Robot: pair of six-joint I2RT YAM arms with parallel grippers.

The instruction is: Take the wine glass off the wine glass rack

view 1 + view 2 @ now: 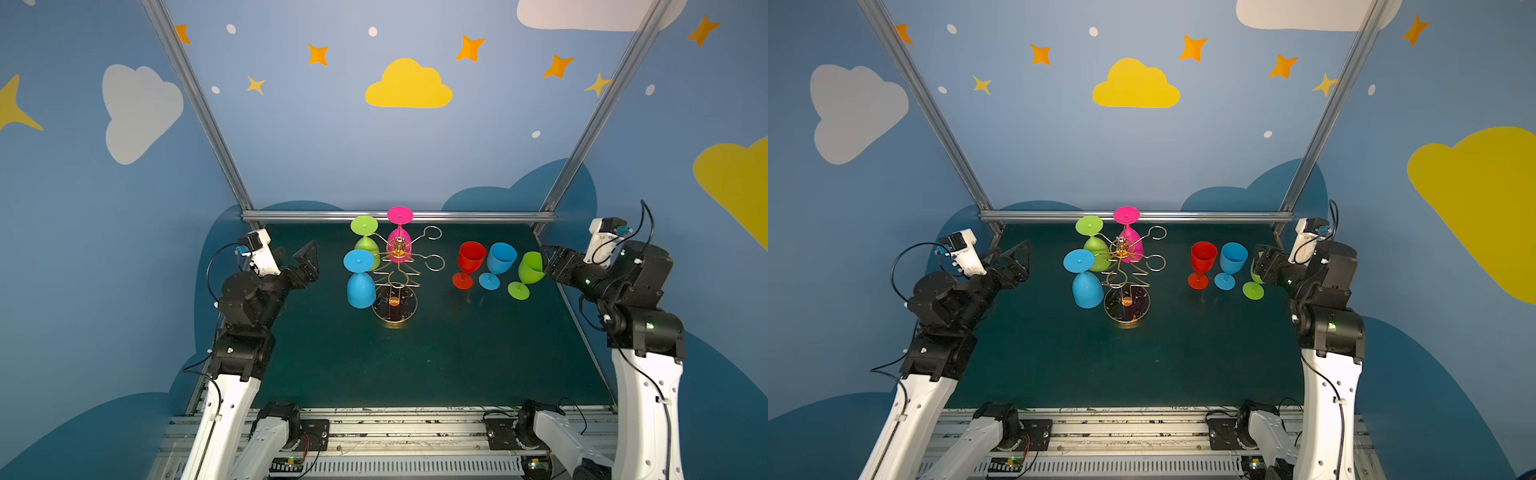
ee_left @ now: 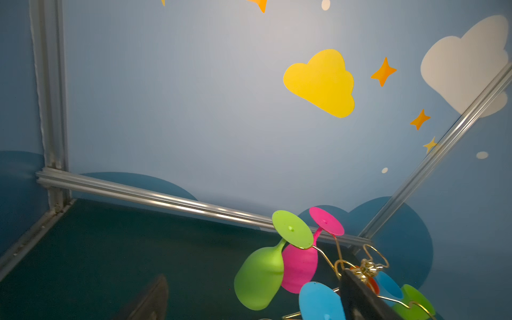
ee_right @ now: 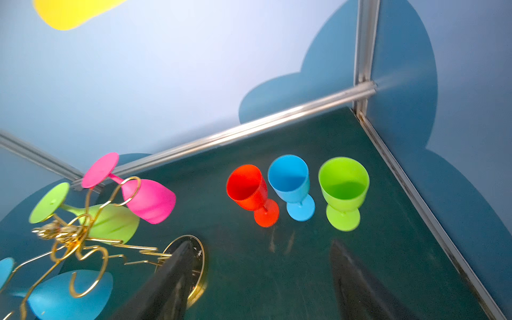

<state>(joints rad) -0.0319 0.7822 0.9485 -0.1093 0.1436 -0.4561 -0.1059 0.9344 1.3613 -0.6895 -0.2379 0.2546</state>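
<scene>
The gold wire wine glass rack [image 1: 400, 266] stands mid-table on its round dark base [image 1: 405, 309]. Three wine glasses hang upside down from its arms: blue [image 1: 360, 286], green [image 1: 367, 245] and pink [image 1: 400, 243]. The arms on the right side are bare loops. My left gripper [image 1: 295, 255] hovers open to the left of the rack, apart from the glasses; its dark fingers [image 2: 357, 296] frame the hanging glasses in the left wrist view. At the table's right edge my right gripper [image 3: 263, 277] is open and holds nothing, just short of an upright green glass [image 3: 343, 191].
A red glass [image 1: 469, 262], a blue glass [image 1: 498, 262] and the green glass [image 1: 527, 274] stand upright in a row right of the rack. An aluminium frame rail [image 1: 399, 216] runs along the table's back edge, and blue walls close in both sides.
</scene>
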